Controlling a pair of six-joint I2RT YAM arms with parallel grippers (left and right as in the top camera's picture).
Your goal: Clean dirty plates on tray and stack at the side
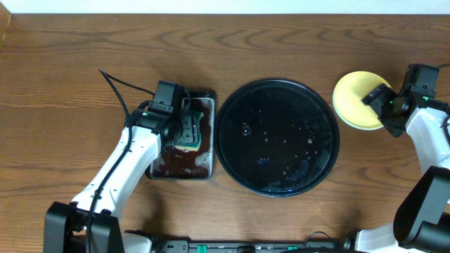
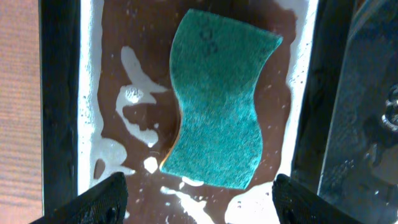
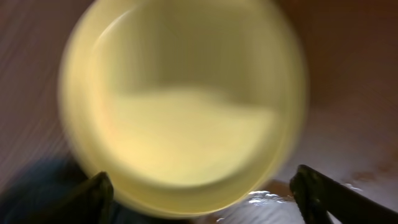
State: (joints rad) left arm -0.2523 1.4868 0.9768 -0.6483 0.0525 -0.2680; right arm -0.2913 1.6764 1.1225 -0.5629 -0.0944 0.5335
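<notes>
left end effector (image 2: 199,199) released, above green sponge (image 2: 217,99) lying in pan (image 2: 59,93) of brown liquid | right end effector (image 3: 205,186) released, over yellow plate (image 1: 354,98); plate on bench (image 1: 70,42) just right of black tray (image 1: 278,137)

Green sponge (image 2: 217,99) lying bent in brown, foamy liquid (image 2: 149,43), inside a black pan (image 2: 59,106), there on the wooden table (image 1: 63,56).

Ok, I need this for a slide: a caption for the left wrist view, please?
Open left gripper poised above a green sponge lying in the pan of brown soapy liquid.
</notes>
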